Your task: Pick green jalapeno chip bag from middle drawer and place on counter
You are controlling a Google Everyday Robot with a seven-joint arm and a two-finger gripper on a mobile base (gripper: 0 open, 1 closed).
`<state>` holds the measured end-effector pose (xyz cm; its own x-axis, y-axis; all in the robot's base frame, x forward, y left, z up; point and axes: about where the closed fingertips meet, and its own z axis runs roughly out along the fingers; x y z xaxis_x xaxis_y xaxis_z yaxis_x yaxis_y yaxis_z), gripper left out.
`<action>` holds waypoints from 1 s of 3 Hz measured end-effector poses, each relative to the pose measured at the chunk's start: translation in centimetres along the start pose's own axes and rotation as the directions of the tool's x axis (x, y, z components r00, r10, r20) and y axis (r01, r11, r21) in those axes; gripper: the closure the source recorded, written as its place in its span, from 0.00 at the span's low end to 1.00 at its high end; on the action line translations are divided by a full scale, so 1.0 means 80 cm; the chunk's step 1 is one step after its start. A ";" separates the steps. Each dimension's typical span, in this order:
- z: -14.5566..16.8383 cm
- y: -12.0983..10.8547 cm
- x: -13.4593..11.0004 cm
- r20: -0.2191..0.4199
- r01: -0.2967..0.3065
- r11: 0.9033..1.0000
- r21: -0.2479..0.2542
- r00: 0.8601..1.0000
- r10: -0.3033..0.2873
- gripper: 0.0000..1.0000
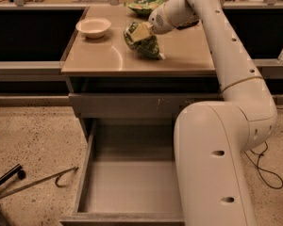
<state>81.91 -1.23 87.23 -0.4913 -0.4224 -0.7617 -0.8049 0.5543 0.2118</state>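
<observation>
My gripper point(142, 32) is over the middle of the counter point(104, 58), shut on the top of the green jalapeno chip bag point(145, 44). The dark-green crumpled bag hangs down from the fingers, its lower end at or just above the counter top; I cannot tell if it touches. The middle drawer point(92, 173) is pulled out below the cabinet front, its grey floor bare. My white arm reaches from the lower right up over the drawer's right side and hides that side.
A white bowl point(93, 27) stands at the counter's back left. Another green bag with a pale patch point(144, 4) lies at the counter's back edge. A thin metal rod point(35, 183) lies on the floor at left, a cable point(269, 173) at right.
</observation>
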 end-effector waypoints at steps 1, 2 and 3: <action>0.004 0.000 0.003 -0.003 -0.003 1.000 -0.007 1.000 0.003 0.81; 0.004 0.000 0.003 -0.003 -0.003 1.000 -0.007 1.000 0.003 0.58; 0.004 0.000 0.003 -0.003 -0.003 1.000 -0.007 1.000 0.003 0.35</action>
<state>81.94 -1.10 86.85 -0.4946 -0.4226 -0.7595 -0.8058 0.5503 0.2185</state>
